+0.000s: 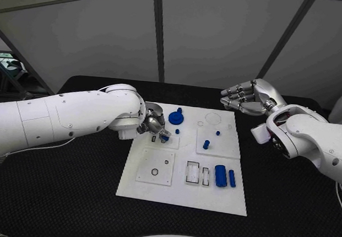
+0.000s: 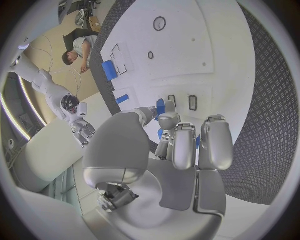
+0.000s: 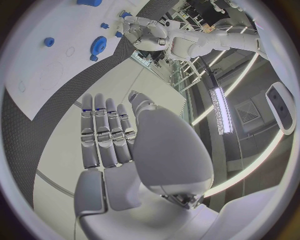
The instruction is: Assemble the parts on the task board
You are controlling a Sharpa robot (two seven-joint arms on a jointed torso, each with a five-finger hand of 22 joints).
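The white task board [image 1: 183,188] lies in the middle of the table. My left hand [image 1: 154,124] hovers over its far left part, thumb and fingers pinching a small blue part [image 2: 160,106] just above a small slot. A blue gear [image 1: 176,118] stands on the board right beside that hand. A blue peg [image 1: 206,144] stands upright in the board's middle. Two blue blocks [image 1: 220,176] lie near the right edge next to rectangular slots [image 1: 192,172]. My right hand [image 1: 248,97] is raised beyond the board's far right corner, fingers straight and close together, holding nothing.
The board rests on a black mat [image 1: 70,188] with free room on both sides. A round recess [image 1: 213,118] and a small ring [image 1: 156,172] mark the board. Grey wall panels stand behind the table.
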